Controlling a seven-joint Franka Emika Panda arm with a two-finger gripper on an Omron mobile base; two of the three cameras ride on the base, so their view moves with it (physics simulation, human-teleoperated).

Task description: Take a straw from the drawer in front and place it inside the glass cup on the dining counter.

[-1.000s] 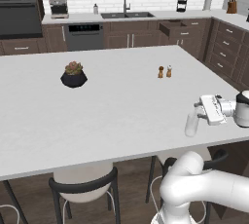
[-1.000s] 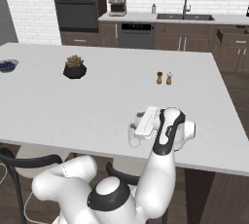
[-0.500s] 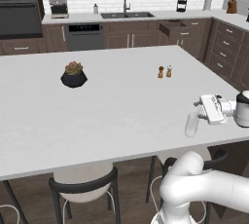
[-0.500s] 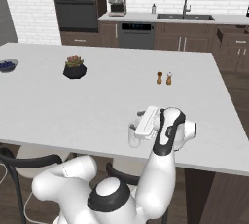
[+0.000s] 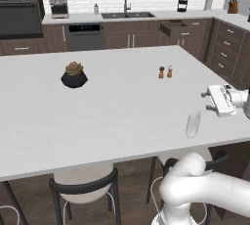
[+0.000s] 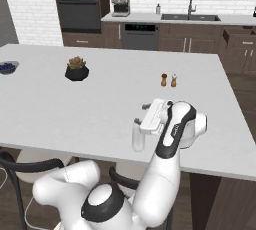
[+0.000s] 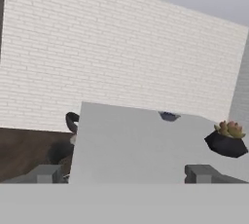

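Left base view gives me the dining counter (image 5: 97, 116) spread wide across the frame, with the glass cup (image 5: 193, 124) standing upright near its near right edge. My gripper (image 5: 207, 101) hangs just right of the cup and a little above its rim, lying sideways with the fingers pointing left over the counter. From the right base view I see the same gripper (image 6: 141, 114) right above the glass cup (image 6: 137, 138), its 2 fingers spread wide apart and nothing between them.

I cannot make out the straw in any of my pictures; if it is inside the cup, it is too thin to tell through the clear glass.

The drawer (image 5: 172, 27) stands pulled out from the far cabinets, right of the sink (image 5: 128, 15); I also catch it at the right edge of the right base view (image 6: 239, 37).

Farther along the counter, 2 small shakers (image 5: 165, 72) stand side by side, well apart from the cup. A potted plant in a black pot (image 5: 74, 75) sits toward the left, and a dark bowl (image 6: 7, 67) rests at the far left edge.

In the hand view, my 2 fingertips (image 7: 203, 173) sit far apart at the bottom, looking along the counter (image 7: 136, 145) toward the plant (image 7: 226, 140) and a white brick wall (image 7: 121, 52).
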